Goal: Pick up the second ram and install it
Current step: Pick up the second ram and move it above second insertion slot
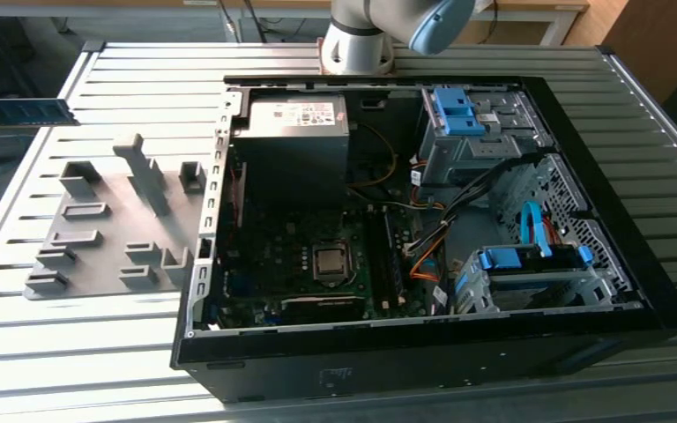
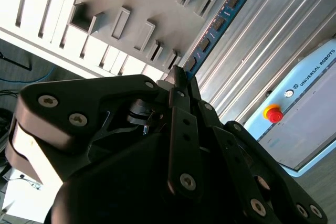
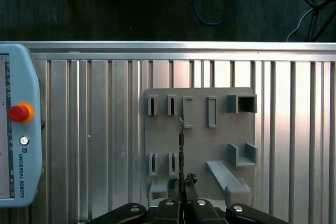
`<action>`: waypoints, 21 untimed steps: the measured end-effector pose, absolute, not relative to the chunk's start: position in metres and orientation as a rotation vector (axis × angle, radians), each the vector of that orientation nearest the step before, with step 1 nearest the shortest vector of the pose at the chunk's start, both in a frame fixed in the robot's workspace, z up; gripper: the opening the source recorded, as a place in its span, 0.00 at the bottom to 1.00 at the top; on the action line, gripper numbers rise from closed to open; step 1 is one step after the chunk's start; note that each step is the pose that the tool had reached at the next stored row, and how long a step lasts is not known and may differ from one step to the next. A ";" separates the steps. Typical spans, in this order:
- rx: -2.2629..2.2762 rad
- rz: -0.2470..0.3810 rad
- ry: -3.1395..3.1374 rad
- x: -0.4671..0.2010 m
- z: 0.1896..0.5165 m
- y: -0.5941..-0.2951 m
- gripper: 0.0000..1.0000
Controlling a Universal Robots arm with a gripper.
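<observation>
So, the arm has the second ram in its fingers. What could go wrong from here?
1. The fingers grip the second ram at one end, so the long free part may tilt or slip.
2. The case wall rises between the grey holder and the motherboard. The stick could strike it.
3. Loose cables lie across the board inside the case and might snag the stick.

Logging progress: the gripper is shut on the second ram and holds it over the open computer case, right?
No. The gripper is shut on the second ram, but it holds it over the grey holder plate on the slatted table, not the computer case; the first wrist view shows this.
</observation>
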State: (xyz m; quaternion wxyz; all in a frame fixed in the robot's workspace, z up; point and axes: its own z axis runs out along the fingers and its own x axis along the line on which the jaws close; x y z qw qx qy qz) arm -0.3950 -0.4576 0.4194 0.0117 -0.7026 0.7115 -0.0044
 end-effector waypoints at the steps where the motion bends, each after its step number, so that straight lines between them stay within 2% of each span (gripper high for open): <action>1: -2.191 -0.014 2.219 -0.395 0.419 -0.458 0.14; 21: -2.191 -0.014 2.219 -0.387 0.419 -0.458 0.14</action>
